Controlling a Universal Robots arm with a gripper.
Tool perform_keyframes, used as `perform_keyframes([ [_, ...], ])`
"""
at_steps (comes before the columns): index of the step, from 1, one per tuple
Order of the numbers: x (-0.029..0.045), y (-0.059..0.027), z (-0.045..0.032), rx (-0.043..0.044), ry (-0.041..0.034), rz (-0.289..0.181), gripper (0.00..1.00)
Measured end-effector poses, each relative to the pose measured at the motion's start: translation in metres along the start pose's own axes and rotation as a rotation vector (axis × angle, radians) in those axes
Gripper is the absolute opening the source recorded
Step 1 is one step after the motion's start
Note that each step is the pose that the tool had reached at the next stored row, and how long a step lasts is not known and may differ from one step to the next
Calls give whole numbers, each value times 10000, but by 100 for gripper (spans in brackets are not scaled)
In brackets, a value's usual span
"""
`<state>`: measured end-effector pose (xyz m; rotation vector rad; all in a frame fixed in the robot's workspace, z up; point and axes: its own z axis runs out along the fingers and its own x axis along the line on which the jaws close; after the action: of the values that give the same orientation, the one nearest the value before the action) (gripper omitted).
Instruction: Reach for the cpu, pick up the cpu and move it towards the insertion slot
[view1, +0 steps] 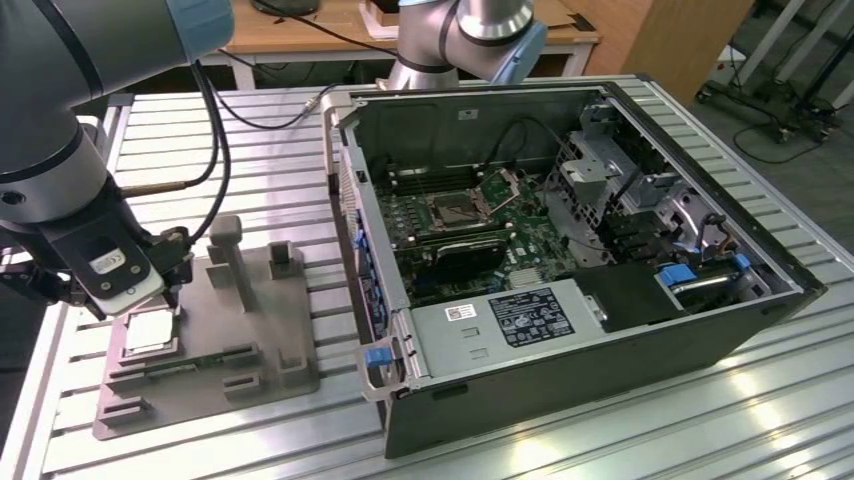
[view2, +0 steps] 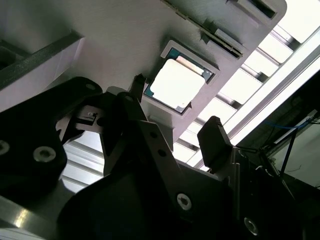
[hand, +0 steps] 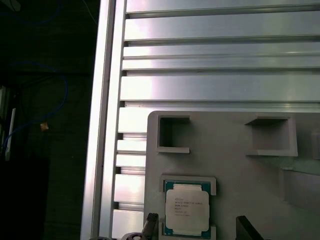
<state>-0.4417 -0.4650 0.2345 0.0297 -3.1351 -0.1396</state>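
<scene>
Spread jaws hover above cpu (hand: 187, 207) in fixture (hand: 235, 170).

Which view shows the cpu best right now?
First wrist view: the cpu sits square-on in its recess of the grey fixture, whole metal top visible. The second wrist view shows it slanted, beyond the open gripper. The exterior view shows it far off, just below the gripper.
</scene>
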Motion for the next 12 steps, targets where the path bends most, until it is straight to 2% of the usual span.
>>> perform_keyframes([
  [7,0,0,1,0,0,0,69],
  [12,0,-9,52,-42,-3,0,69],
])
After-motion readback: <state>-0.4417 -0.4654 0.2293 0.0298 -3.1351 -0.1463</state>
